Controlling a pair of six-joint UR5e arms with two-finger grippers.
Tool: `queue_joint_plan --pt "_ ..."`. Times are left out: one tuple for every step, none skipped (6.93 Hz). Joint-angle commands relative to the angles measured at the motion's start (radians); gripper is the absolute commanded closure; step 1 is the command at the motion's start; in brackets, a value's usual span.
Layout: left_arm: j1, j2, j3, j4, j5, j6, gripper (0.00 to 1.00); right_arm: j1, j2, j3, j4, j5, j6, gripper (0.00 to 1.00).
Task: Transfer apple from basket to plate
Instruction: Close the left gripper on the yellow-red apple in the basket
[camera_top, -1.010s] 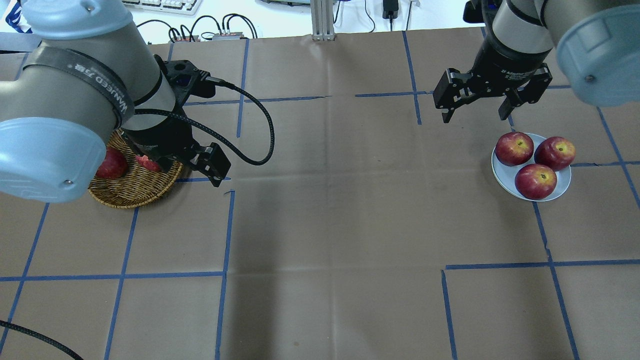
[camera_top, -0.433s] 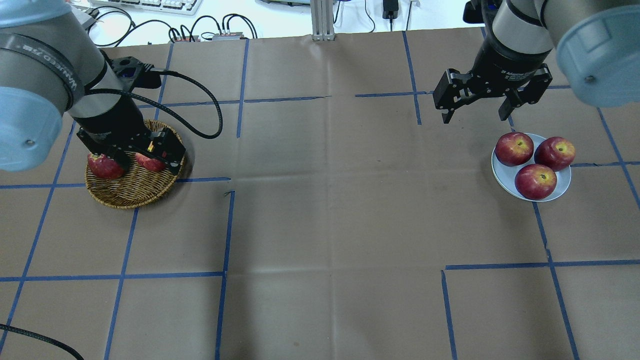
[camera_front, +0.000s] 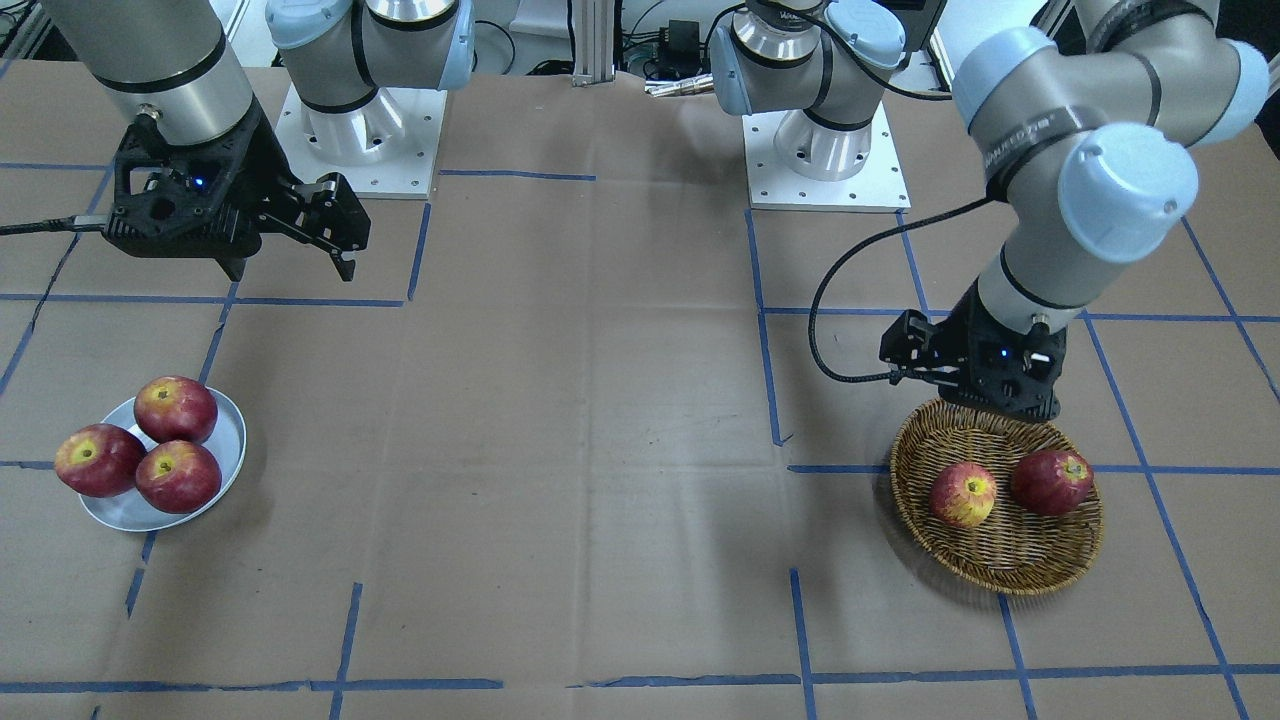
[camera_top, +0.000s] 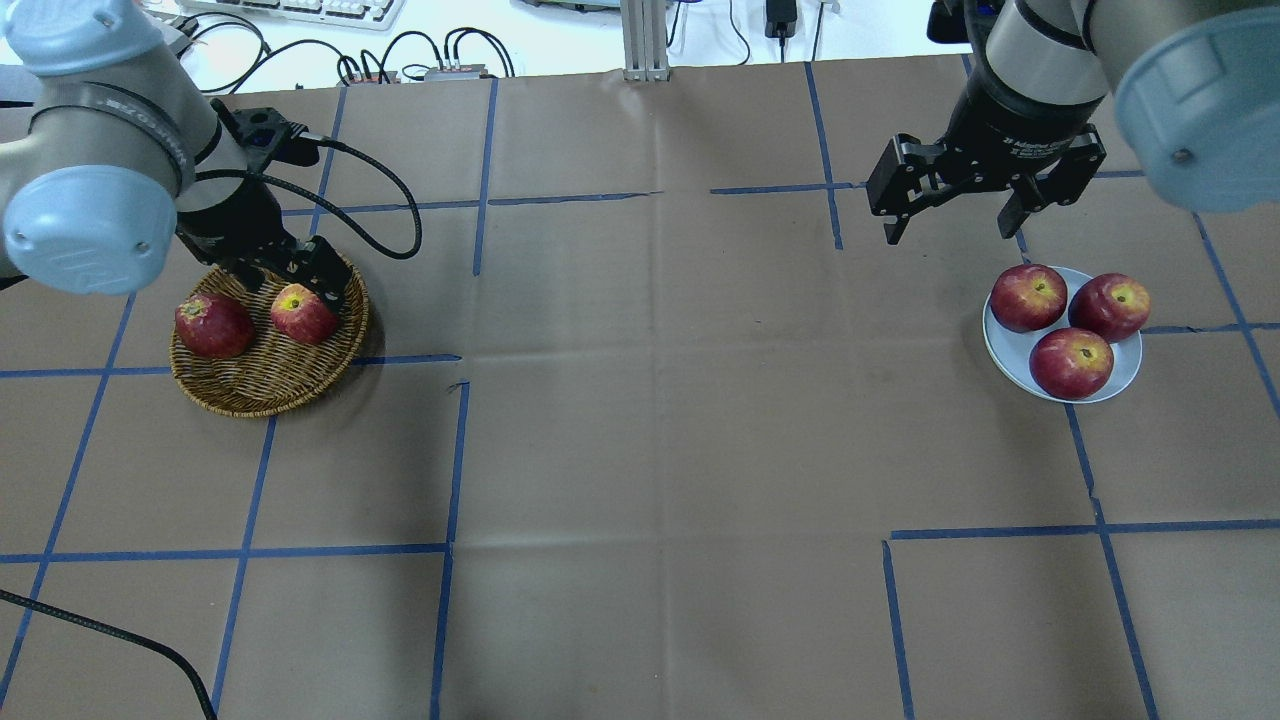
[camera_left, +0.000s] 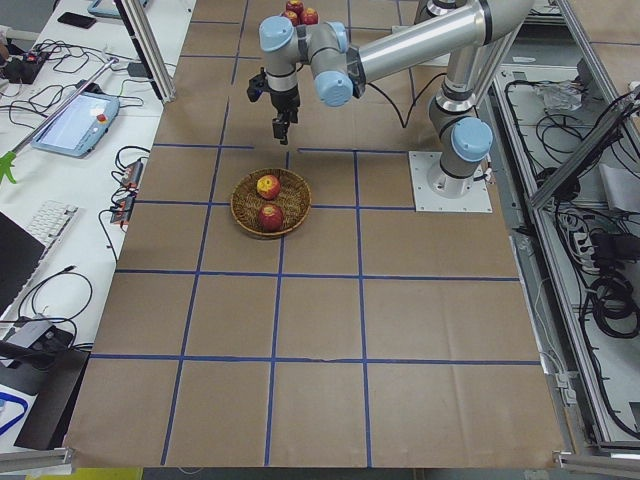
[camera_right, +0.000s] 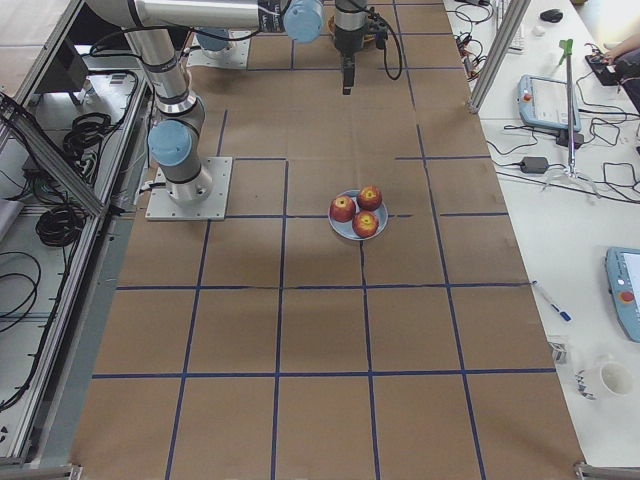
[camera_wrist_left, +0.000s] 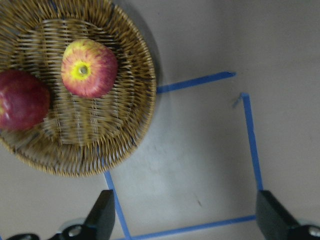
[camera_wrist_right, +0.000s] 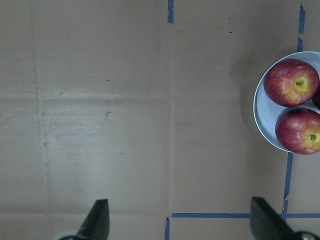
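The pale apple (camera_top: 303, 312), red with yellow patches, lies in the wicker basket (camera_top: 270, 400) at the table's left, beside a dark red apple (camera_top: 213, 325). It shows in the front view (camera_front: 962, 494) and the left wrist view (camera_wrist_left: 89, 68). My left gripper (camera_top: 290, 272) hovers over the basket's far rim, open and empty, its fingers (camera_wrist_left: 102, 220) spread wide. The grey plate (camera_top: 1010, 350) sits at the right. My right gripper (camera_top: 950, 225) is open and empty, above the table beyond the plate.
Three dark red apples (camera_top: 1070, 360) fill most of the plate. Blue tape lines grid the brown table. The left wrist's black cable (camera_top: 400, 215) loops beyond the basket. A cable (camera_top: 120, 635) crosses the near left corner.
My left arm has swung in and down over the basket. Its gripper moved to the far rim, uncovering both apples. The right arm has not moved.
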Motion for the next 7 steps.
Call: queue_joint_plan --pt "0.059 -0.151 0.018 0.158 -0.001 0.106 0.01 0.0 -0.001 -0.001 0.0 0.0 0.0 0.0" --pt "0.072 -0.186 0.021 0.2 -0.002 0.106 0.01 0.0 -0.001 0.0 0.0 0.0 0.0 0.0" --pt "0.075 -0.224 0.022 0.252 0.0 0.108 0.01 0.0 -0.001 0.0 0.0 0.0 0.0 0.0" --pt "0.084 -0.251 0.02 0.258 -0.001 0.109 0.01 -0.002 -0.001 -0.001 0.0 0.0 0.0 0.0" --pt "0.101 -0.26 0.012 0.258 -0.003 0.109 0.01 -0.002 -0.001 -0.001 0.0 0.0 0.0 0.0" --pt "0.101 -0.274 0.011 0.258 0.0 0.109 0.01 -0.002 -0.001 -0.001 -0.001 0.0 0.0 0.0" --pt "0.104 -0.295 0.018 0.258 -0.001 0.108 0.01 0.0 -0.001 -0.001 0.0 0.001 0.0 0.0"
